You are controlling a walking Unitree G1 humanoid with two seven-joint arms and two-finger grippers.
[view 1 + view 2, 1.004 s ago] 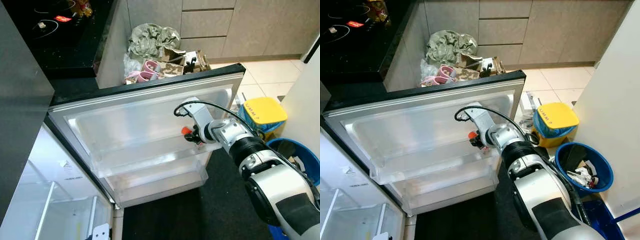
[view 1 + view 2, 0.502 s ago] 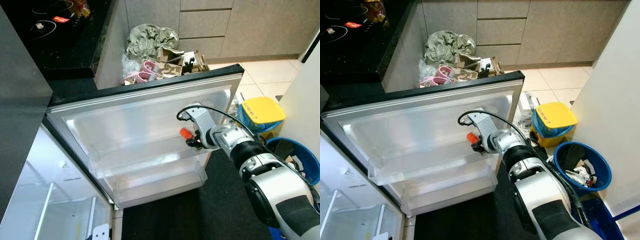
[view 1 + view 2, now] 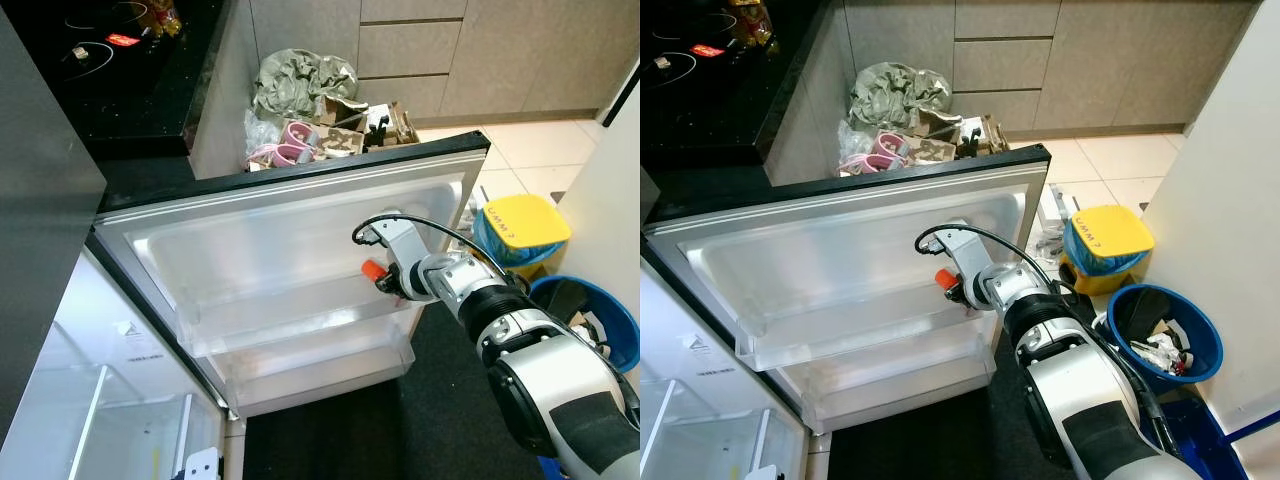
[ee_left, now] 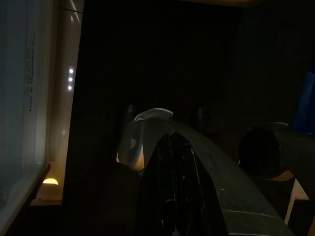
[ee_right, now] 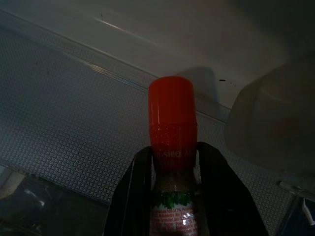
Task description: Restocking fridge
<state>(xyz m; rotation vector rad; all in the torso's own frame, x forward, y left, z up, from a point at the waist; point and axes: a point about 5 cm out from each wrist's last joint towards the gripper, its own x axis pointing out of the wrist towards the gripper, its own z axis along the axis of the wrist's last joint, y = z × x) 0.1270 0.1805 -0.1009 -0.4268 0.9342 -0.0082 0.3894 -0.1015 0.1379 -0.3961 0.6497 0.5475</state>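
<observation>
The fridge door (image 3: 290, 250) stands open, its inner side facing me with clear door shelves (image 3: 300, 320). My right gripper (image 3: 385, 282) reaches into the upper door shelf at its right end and is shut on a small bottle with a red cap (image 3: 371, 269). In the right wrist view the bottle (image 5: 173, 147) is held upright by its neck between the two black fingers (image 5: 132, 196), with a green and red label below the cap. The left wrist view is very dark; the left gripper's black fingers (image 4: 182, 187) show against my grey base and the dark floor.
A lower door shelf (image 3: 320, 365) sits under the upper one. Behind the door lies a pile of bags and boxes (image 3: 315, 110) by grey cabinets. A yellow-lidded bin (image 3: 525, 225) and a blue bin (image 3: 590, 310) stand on the right. A black hob (image 3: 110, 60) is at the upper left.
The right gripper with the bottle has shifted slightly within the upper door shelf, the red cap staying near the shelf's right end. The camera view has barely moved.
</observation>
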